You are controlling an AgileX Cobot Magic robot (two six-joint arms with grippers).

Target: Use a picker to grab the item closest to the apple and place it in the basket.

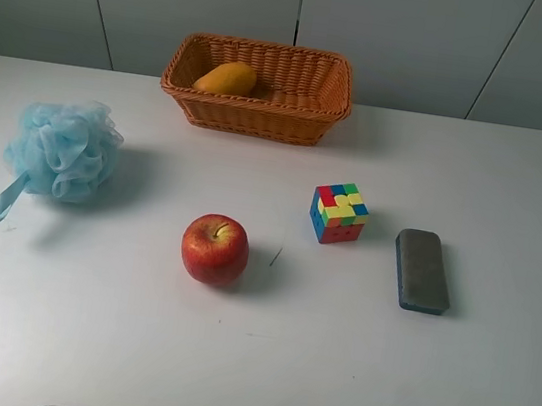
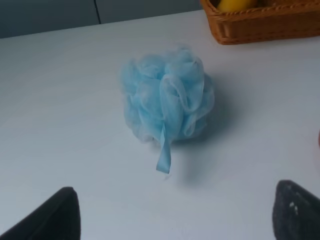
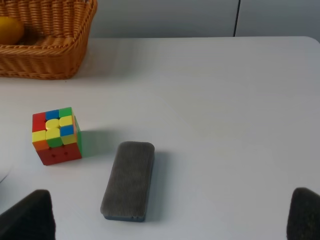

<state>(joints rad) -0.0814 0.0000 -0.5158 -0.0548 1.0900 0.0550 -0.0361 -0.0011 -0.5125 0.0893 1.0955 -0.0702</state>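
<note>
A red apple (image 1: 214, 249) sits on the white table at front centre. A multicoloured puzzle cube (image 1: 338, 213) stands to its right and is the item nearest to it; the cube also shows in the right wrist view (image 3: 56, 135). A wicker basket (image 1: 253, 115) stands at the back and holds a yellow mango (image 1: 227, 78). Neither gripper shows in the exterior high view. My left gripper (image 2: 175, 220) is open and empty, short of a blue bath pouf (image 2: 167, 97). My right gripper (image 3: 167, 220) is open and empty, short of a grey eraser (image 3: 128, 180).
The blue bath pouf (image 1: 61, 148) lies at the left of the table. The grey eraser (image 1: 422, 270) lies right of the cube. A corner of the basket shows in the left wrist view (image 2: 265, 27) and in the right wrist view (image 3: 40, 55).
</note>
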